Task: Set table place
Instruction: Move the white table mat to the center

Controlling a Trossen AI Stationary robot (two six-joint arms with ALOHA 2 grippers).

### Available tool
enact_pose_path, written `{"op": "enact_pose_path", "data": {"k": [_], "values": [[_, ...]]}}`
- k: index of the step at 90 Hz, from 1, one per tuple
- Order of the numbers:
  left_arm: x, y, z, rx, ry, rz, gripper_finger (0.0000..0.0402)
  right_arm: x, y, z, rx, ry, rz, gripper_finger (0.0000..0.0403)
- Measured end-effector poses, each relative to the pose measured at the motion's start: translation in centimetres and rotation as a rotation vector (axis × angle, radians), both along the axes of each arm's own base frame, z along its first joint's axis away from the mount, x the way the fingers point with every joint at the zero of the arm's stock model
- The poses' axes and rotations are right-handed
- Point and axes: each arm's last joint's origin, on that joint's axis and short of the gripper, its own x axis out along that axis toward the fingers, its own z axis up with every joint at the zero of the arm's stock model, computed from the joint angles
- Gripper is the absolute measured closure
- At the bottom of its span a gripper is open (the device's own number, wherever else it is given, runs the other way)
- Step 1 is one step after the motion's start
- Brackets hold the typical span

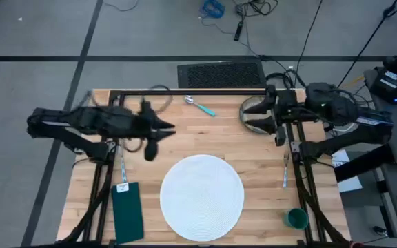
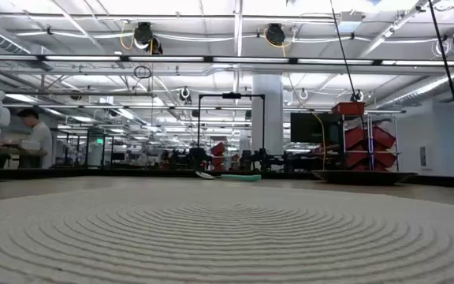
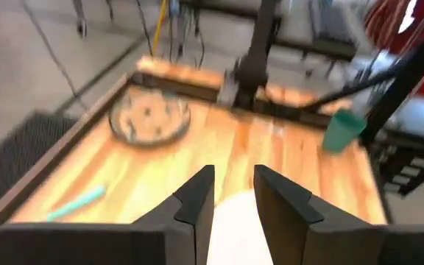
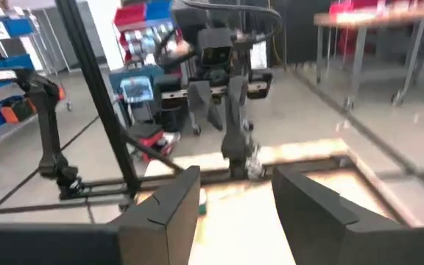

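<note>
Nearest the camera, the white placemat [image 1: 202, 198] sits at the bench's [image 1: 253, 148] six o'clock; the left gripper [image 1: 158, 129], jaws open and empty, hovers mid-bench, likely next reaching toward twelve o'clock for the teal-handled spoon [image 1: 200, 105], while the right gripper [image 1: 259, 115] waits, open, at one o'clock.

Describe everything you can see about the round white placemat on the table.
The round white placemat lies flat at the near middle of the wooden table. It looks woven, with concentric rings that show clearly in the low view. Nothing rests on it and neither arm touches it. A dark green napkin lies to its left, a fork and green cup to its right, all apart from it.
</note>
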Motion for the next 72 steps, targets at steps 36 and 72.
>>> {"op": "enact_pose_path", "data": {"k": [36, 72], "values": [[5.1, -0.2, -9.9, -0.113, 0.55, -0.05, 0.0311, 1.7, 0.3, -0.9, 0.109, 0.058, -0.007, 0.0245], [9.7, 1.1, -18.6, -0.09, 0.815, -0.157, 0.0254, 3.4, 1.6, -1.9, 0.111, 0.119, 0.049, 0.0245]]}}
